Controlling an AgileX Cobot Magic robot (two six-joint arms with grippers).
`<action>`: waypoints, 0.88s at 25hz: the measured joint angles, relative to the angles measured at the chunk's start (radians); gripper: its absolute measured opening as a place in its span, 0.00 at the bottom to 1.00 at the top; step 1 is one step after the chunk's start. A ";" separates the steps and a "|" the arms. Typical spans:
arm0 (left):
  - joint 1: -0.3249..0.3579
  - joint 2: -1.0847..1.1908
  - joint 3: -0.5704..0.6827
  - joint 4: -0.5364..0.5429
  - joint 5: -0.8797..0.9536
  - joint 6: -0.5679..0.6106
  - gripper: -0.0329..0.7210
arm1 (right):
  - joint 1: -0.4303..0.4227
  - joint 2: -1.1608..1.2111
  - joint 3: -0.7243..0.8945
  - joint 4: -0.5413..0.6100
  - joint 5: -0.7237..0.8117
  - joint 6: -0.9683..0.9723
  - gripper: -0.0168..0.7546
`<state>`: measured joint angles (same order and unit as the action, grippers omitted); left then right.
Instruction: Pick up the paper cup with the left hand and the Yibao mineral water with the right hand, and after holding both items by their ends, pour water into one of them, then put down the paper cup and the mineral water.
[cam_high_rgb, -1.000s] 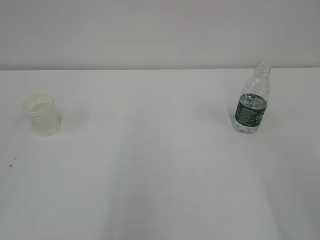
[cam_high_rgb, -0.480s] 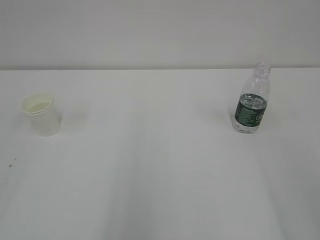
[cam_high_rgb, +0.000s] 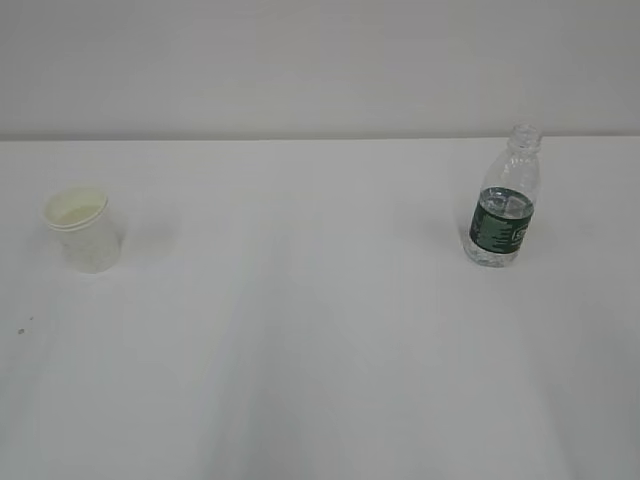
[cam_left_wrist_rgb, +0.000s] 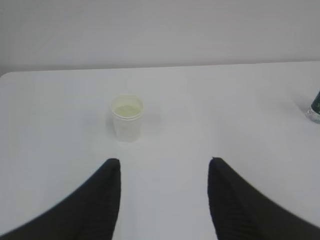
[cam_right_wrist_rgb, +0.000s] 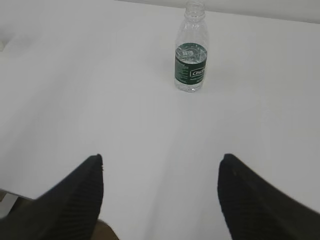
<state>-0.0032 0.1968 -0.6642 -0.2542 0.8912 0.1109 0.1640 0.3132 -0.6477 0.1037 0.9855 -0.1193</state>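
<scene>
Paper cup (cam_high_rgb: 84, 230) upright at far left of white tabletop (cam_high_rgb: 320, 330), mouth up, pale cream inside, nothing touching it. Left hand (cam_left_wrist_rgb: 164, 197) released, fingers (cam_left_wrist_rgb: 102, 200) spread wide, empty; cup ahead of it and slightly left of the gap, well apart. Middle of tabletop bare. Yibao mineral water (cam_high_rgb: 503, 198) upright at right, uncapped, water level about at top of green label. Right hand (cam_right_wrist_rgb: 160, 200) likewise released and empty, bottle ahead and roughly centred, well apart. Neither arm visible in exterior view.

Step in hand, by judgement: approach, before either pick-up; nothing yet lifted. Next move calls for: left hand forward with slight leftward correction to straddle cup; right hand straight ahead onto bottle, gripping low enough to leave the neck free for pouring. Gentle closure on cup — thin wall, likely to crush.
</scene>
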 joint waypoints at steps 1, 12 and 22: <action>0.000 -0.004 0.000 0.000 0.011 0.000 0.57 | 0.005 -0.011 0.000 0.000 0.005 0.000 0.72; 0.000 -0.028 0.000 -0.012 0.068 0.008 0.57 | 0.011 -0.103 0.000 0.000 0.050 0.000 0.72; 0.000 -0.075 -0.002 -0.038 0.164 0.021 0.57 | 0.011 -0.112 -0.002 0.004 0.071 0.000 0.72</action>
<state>-0.0032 0.1220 -0.6658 -0.2917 1.0556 0.1315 0.1751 0.2012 -0.6499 0.1075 1.0566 -0.1193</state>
